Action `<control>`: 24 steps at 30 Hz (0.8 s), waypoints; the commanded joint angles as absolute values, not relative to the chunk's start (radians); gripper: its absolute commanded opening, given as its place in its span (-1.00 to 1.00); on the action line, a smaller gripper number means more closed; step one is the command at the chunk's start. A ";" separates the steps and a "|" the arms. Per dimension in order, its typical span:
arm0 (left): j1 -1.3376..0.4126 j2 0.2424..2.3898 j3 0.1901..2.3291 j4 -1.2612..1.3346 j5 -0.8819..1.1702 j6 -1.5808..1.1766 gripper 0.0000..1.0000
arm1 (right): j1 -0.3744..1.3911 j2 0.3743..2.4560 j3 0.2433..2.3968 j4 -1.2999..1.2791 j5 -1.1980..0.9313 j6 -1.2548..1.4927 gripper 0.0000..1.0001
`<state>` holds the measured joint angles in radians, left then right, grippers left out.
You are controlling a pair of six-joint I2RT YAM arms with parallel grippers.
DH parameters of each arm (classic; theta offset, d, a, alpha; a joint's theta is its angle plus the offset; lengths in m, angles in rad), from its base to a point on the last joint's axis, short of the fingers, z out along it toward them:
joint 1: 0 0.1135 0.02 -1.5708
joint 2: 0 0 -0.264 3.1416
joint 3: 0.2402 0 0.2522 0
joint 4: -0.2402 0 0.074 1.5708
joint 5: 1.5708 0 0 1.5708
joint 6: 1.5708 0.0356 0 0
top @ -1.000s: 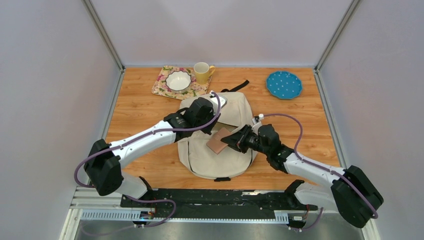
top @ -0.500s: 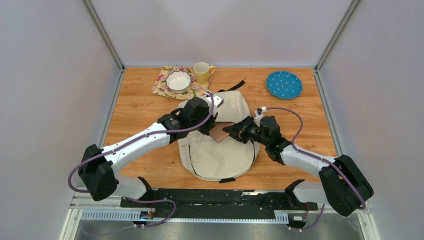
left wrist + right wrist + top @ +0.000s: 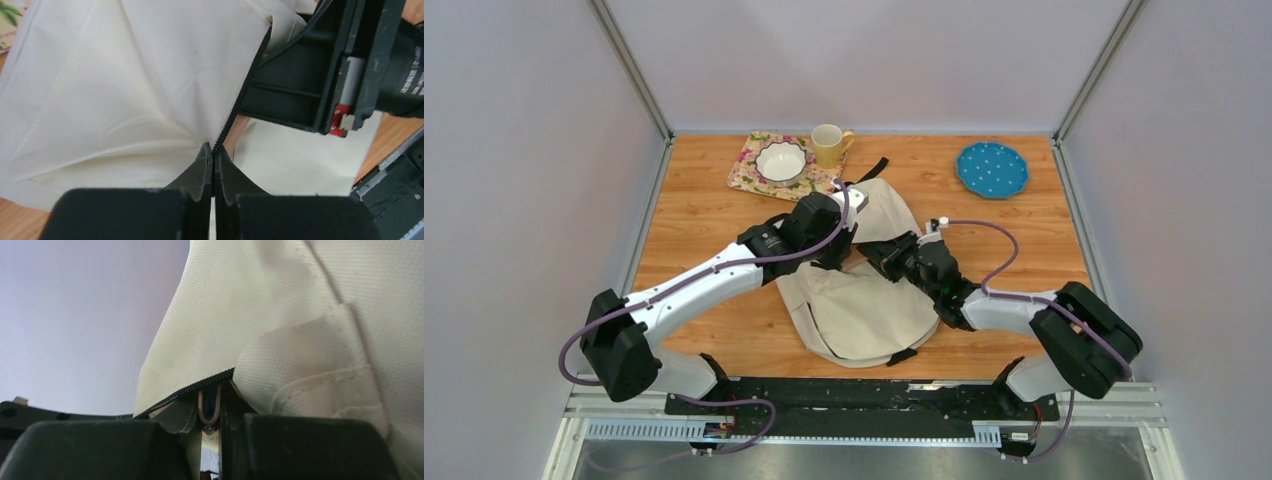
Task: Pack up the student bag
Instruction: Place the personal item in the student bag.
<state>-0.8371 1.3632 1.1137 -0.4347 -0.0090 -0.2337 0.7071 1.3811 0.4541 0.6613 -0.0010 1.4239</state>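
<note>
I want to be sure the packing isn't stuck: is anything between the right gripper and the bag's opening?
Nothing visible. The left gripper pinches the zipper edge, holding up the flap of the bag, and the right gripper, holding a brown item, sits right under that edge at the opening.

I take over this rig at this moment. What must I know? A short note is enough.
The left tool is shut on the zipper edge of the bag and holds the opening up.
The right tool is shut on a thin brown-edged item, at the opening just under the zipper edge.
The bag lies mid-table.
Done: bag open, item at the mouth; how deep it sits is not visible.
Left: push it in, release, withdraw, and probably zip up.
</note>
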 commanded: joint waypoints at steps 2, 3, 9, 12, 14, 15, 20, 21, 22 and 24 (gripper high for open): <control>-0.842 1.316 1.193 -0.436 -0.063 -0.232 -1.00 | 0.795 1.567 0.589 0.837 0.184 1.414 -1.00; -0.844 1.316 1.192 -0.436 -0.074 -0.230 -1.00 | 0.801 1.591 0.612 0.850 0.190 1.413 -1.00; -0.842 1.289 1.157 -0.440 -0.133 -0.227 -1.00 | 0.802 1.628 0.591 0.865 0.186 1.381 -0.42; -0.835 1.267 1.126 -0.425 -0.146 -0.229 -1.00 | 0.805 1.565 0.525 0.802 0.189 1.347 -0.07; -0.833 1.253 1.109 -0.410 -0.146 -0.232 -1.00 | 0.805 1.524 0.512 0.752 0.184 1.318 -0.01; -0.831 1.249 1.103 -0.407 -0.146 -0.233 -1.00 | 0.804 1.516 0.518 0.733 0.173 1.306 -0.02; -0.830 1.246 1.091 -0.394 -0.130 -0.238 -1.00 | 0.804 1.543 0.578 0.707 0.117 1.279 -0.79; -0.828 1.247 1.092 -0.397 -0.124 -0.238 -1.00 | 0.805 1.551 0.597 0.716 0.109 1.275 -0.91; -0.828 1.249 1.092 -0.400 -0.123 -0.238 -1.00 | 0.804 1.560 0.606 0.732 0.098 1.273 -0.98; -0.828 1.249 1.089 -0.402 -0.115 -0.239 -1.00 | 0.804 1.583 0.641 0.741 0.095 1.275 -1.00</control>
<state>-0.8345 1.2957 1.0786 -0.4671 -0.1238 -0.2306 0.8043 1.5455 0.5598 0.7074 0.1131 1.3128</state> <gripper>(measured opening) 0.014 0.060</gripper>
